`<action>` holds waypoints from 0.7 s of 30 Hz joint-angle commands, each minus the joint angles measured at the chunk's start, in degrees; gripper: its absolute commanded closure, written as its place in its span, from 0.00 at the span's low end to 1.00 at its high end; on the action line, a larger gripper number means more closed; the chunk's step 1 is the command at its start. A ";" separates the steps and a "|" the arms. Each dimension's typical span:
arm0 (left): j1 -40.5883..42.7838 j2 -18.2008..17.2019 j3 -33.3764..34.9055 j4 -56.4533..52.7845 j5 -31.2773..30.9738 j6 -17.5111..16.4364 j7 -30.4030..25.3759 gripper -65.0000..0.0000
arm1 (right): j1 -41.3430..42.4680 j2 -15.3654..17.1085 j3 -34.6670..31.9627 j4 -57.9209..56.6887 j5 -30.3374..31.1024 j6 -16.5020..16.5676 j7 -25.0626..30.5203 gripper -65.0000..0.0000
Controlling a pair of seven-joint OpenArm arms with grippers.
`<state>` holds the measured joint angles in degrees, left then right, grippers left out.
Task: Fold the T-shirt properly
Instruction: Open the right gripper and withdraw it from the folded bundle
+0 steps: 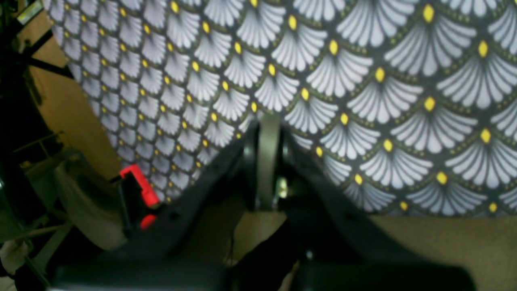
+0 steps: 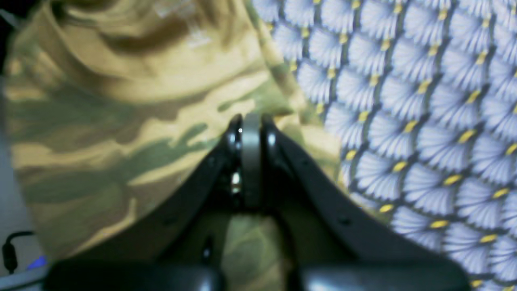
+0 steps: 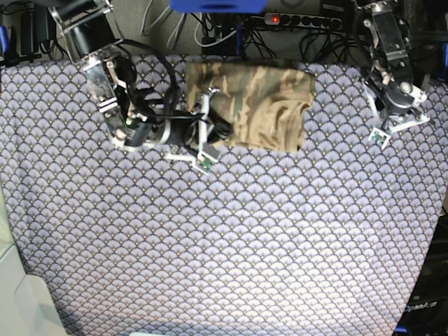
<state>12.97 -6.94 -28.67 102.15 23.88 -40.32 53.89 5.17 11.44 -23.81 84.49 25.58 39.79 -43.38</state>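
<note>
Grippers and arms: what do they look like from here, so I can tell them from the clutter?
Both grippers, left and right, have black curved fingers with grey pads. In the base view, each arm is black and silver, with black cables and a small white camera bracket.

camouflage T-shirt [image 3: 259,105], folded, on cloth's far side

You see a bench cloth [image 3: 224,238] printed with pale fan scales and yellow dots covering the bench. Beyond its far edge lie a black power strip [image 3: 308,19] with a lit red switch and tangled cables [image 3: 210,24].
</note>
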 commanded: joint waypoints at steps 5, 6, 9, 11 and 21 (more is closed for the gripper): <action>-0.44 -0.23 -0.04 1.37 0.17 0.32 -0.48 0.99 | 1.03 2.32 0.21 0.57 0.13 0.21 1.22 1.00; -0.44 0.04 -0.04 1.37 0.17 0.32 -0.48 0.99 | 0.94 2.76 0.30 3.03 0.13 0.21 0.43 1.00; -0.36 0.83 -0.39 2.51 0.52 0.32 -0.04 0.99 | 0.06 4.07 2.58 14.63 0.22 0.21 -5.55 1.00; -0.27 2.15 -0.57 4.09 0.69 0.32 0.13 0.99 | -0.73 3.99 5.48 21.40 0.22 0.21 -9.50 1.00; 8.52 4.79 7.70 9.90 0.69 0.32 -0.48 1.00 | -2.84 4.34 14.27 28.61 0.22 0.21 -17.50 1.00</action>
<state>21.28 -1.78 -20.69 110.80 24.03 -40.25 53.65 1.52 15.46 -9.82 112.33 25.47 39.81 -61.76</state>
